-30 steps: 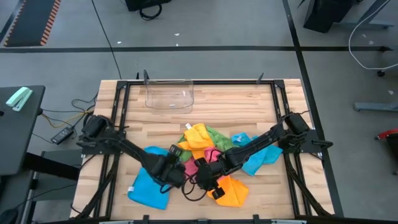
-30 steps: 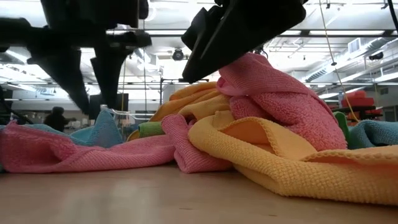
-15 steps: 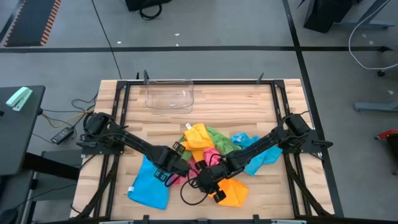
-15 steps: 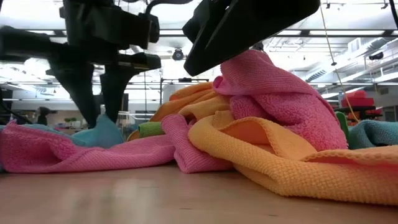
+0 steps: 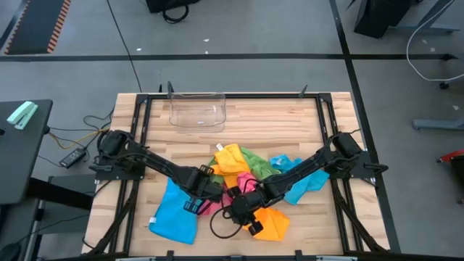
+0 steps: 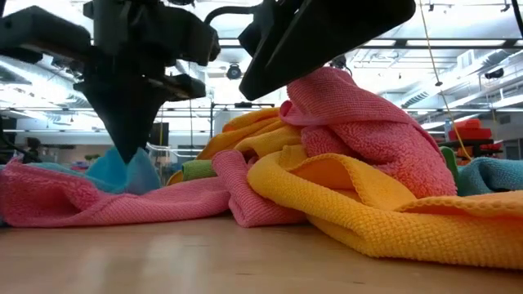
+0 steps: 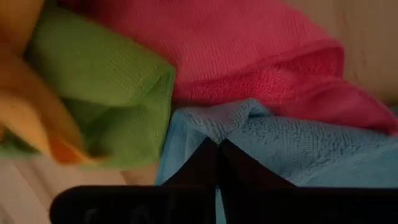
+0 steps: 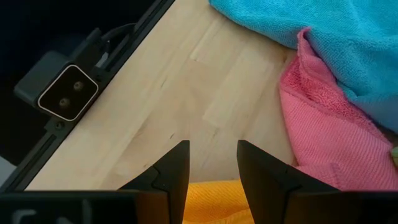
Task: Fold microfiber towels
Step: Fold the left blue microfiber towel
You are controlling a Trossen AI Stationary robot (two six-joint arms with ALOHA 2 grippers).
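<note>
Several microfiber towels lie heaped mid-table: a blue one (image 5: 174,214) at the near left, a pink one (image 5: 217,199), an orange one (image 5: 272,225), a green one (image 5: 255,161), a second orange one (image 5: 230,158) and a second blue one (image 5: 301,185). My left gripper (image 5: 205,194) points down at the near-left blue towel's edge next to the pink towel and is shut on it. My right gripper (image 8: 211,152) slants down beside the pink (image 6: 359,122) and orange (image 6: 392,212) towels, open, with bare table between its fingertips. My left gripper pinches a raised, bunched bit of the blue towel's edge (image 7: 242,121) between its two fingers, right beside the pink towel (image 7: 249,56). The fingers come from above, pointing down. The pinched cloth stands up in a small peak (image 6: 122,171); the rest of the towel lies on the table. My right gripper hangs over bare wood beside the pink and orange towels, clear of the cloth.
A clear plastic bin (image 5: 197,112) stands at the far side of the table, left of centre. A black frame (image 5: 138,138) runs around the wooden top. Bare wood shows at the near edge (image 6: 163,261) and around the bin.
My left gripper has rolled a little, and has shut its fingers on the blue towel's edge, which now stands pinched up in a peak. The other towels have kept their places.
</note>
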